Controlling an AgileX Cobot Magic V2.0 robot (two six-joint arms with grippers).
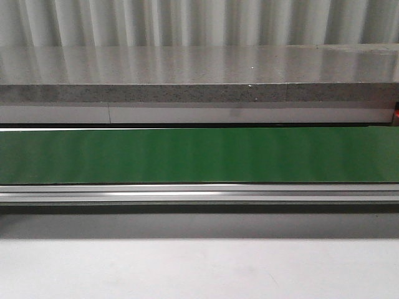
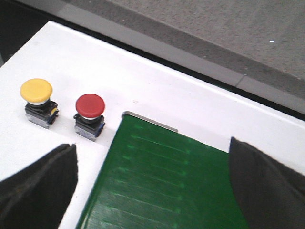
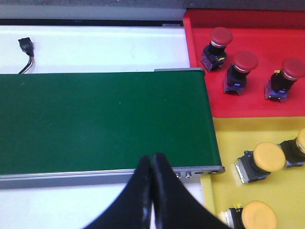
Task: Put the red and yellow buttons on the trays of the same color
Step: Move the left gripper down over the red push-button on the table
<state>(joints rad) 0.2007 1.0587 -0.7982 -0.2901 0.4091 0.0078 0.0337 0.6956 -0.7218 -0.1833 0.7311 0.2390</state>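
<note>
Still unsorted: yellow button and red button, upright at mid-left of the left wrist view, side by side on the white surface beside the green belt. Probably light, rigid, with smooth domed caps likely to slip; better gripped across the square dark bases. Left fingers spread wide, empty. Right fingers pressed together, empty, near red tray and yellow tray.

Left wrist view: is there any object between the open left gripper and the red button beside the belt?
Nothing visible stands in the way. The red button stands upright on the white surface, beside the green belt. The yellow button is on its far side from the belt, apart from it. The left gripper is open, with only bare surface before it.
</note>
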